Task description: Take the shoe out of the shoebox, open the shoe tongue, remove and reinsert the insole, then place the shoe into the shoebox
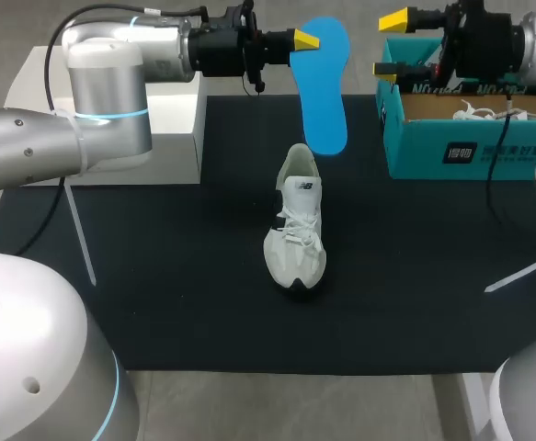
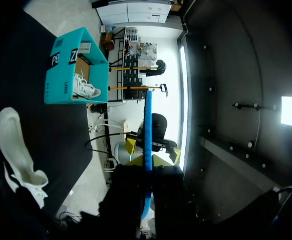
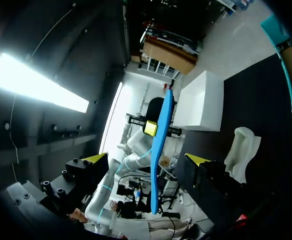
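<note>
The shoebox [image 1: 415, 156] carries a dark label [image 1: 458, 152] with white print, the shoe [image 1: 295, 243] a small logo [image 1: 302, 187].

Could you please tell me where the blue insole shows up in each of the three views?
Head view: the blue insole hangs from the left gripper, near the white shoe's heel.
Left wrist view: the insole is edge-on, a thin strip between that gripper's own fingers.
Right wrist view: the insole is edge-on, ahead of the open right gripper.
Shared landmark: the white shoe lies beside it in all three.
</note>
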Motion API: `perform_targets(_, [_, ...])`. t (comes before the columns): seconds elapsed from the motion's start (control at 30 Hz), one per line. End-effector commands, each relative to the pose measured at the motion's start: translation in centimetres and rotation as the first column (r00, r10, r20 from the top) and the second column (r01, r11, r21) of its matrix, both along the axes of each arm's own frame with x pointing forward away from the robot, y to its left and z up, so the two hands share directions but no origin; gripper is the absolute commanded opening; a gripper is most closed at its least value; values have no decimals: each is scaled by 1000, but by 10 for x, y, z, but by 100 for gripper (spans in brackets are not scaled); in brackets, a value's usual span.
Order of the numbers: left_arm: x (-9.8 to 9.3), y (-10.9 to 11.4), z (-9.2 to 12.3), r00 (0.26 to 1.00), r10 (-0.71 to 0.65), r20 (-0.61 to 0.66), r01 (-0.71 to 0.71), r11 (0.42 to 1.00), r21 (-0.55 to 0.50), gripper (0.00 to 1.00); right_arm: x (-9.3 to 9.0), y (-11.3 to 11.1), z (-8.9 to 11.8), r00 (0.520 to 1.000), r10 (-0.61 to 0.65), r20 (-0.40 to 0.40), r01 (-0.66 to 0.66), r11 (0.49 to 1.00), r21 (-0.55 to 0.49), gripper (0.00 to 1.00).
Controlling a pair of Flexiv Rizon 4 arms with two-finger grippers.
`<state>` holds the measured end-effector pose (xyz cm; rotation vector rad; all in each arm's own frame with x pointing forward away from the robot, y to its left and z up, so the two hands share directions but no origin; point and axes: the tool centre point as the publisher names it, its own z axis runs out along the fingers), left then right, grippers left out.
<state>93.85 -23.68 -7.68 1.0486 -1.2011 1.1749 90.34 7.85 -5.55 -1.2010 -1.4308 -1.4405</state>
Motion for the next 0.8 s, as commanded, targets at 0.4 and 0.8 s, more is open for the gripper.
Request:
perform_targets(0.4, [1,0,-1,1000,-2,1,2,1000,-1,0,4,-12,-19,998,4,-63,-10,996,-90,100])
perform_targets(0.8, [1,0,-1,1000,-2,1,2,1000,-1,0,6,-12,-18,998,-1,-56,-3,997,-75,100])
